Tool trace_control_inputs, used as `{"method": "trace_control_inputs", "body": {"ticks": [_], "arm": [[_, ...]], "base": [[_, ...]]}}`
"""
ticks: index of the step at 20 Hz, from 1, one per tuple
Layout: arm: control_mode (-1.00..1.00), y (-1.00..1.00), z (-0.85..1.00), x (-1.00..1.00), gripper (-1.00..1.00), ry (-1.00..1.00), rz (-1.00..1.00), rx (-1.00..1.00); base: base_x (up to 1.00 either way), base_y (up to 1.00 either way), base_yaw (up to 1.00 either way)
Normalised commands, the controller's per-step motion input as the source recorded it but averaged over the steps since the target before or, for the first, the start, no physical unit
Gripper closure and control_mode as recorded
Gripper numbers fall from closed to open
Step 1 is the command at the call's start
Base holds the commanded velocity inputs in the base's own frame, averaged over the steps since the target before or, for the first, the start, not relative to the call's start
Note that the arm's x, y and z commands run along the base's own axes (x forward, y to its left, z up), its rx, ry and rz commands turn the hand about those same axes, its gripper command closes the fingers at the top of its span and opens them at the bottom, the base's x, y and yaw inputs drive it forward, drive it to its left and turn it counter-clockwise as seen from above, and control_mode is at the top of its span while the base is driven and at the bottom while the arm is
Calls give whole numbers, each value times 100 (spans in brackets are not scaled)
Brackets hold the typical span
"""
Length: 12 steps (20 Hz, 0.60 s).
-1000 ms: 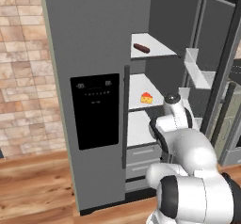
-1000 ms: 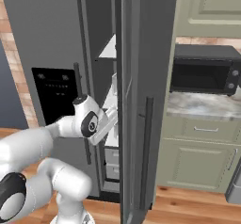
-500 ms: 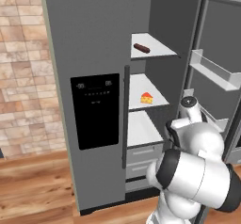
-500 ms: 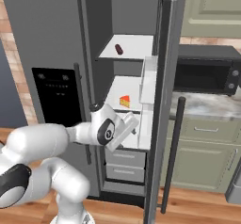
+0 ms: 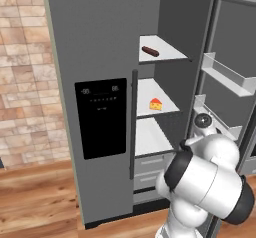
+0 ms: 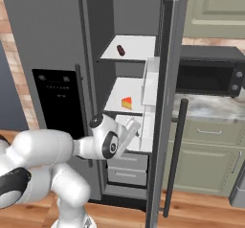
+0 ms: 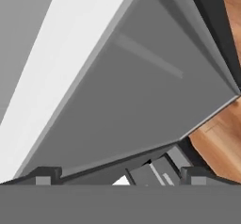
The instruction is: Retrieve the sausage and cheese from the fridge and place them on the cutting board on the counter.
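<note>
one fridge (image 5: pixel 100 52) with its right door (image 6: pixel 168 78) swung wide open. inside, three white shelves (image 5: pixel 150 137), one above the other. on the top one, one sausage (image 5: pixel 150 51), dark and small, lying alone. on the middle one, one cheese (image 5: pixel 156 104), a yellow wedge, near the front edge. nothing in the pincer: one gripper (image 7: pixel 120 178) with two dark tips (image 7: pixel 43 178) spread far apart, close to the grey inside of the fridge, holding nothing. to the right of the fridge, one counter (image 6: pixel 210 108) with one black microwave (image 6: pixel 208 74) on it, above green drawers (image 6: pixel 206 136). one wood floor (image 5: pixel 35 197) below.
</note>
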Motion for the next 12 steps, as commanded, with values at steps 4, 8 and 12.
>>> {"method": "trace_control_inputs", "body": {"ticks": [4,8,12], "arm": [[-100,8,12,-2,-100,-2,0,2],[-100,38,19,-5,-100,1,7,0],[-100,50,18,-5,-100,7,18,0]], "base": [[0,0,0],[0,0,0],[0,0,0]]}}
